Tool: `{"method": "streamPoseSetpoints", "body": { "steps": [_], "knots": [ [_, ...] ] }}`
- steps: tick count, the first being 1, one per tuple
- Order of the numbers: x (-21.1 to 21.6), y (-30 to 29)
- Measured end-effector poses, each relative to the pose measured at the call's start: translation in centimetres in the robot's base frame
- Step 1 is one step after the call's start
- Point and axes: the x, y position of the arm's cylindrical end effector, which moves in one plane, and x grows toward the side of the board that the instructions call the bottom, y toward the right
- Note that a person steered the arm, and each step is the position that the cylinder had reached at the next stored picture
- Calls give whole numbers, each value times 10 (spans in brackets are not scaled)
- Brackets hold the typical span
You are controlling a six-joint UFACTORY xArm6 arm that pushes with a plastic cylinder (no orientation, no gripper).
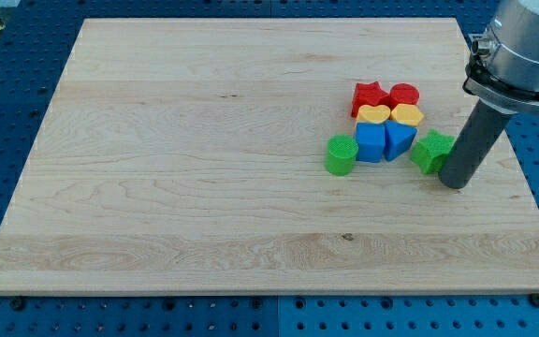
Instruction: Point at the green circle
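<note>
Where clustered, eight blocks [384,126]

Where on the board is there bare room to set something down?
The whole wooden board left of the green circle is bare, as is the strip along the view's bottom. It is crowded at the view's right: red, yellow, blue blocks bunch together, and my tip touches the green star.

The rod [471,140] covers the green star's [430,150] right edge; the arm runs off the view's top right.

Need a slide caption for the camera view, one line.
My tip beside the green star; green circle at the left of the cluster.
</note>
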Motion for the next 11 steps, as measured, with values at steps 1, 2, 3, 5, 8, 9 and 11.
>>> {"method": "streamPoseSetpoints", "body": {
  "steps": [1,2,3,5,8,9,11],
  "knots": [
    [8,-13],
    [6,-29],
    [-14,-24],
    [6,-19],
    [55,-155],
    [6,-193],
    [-71,-185]
  ]
}}
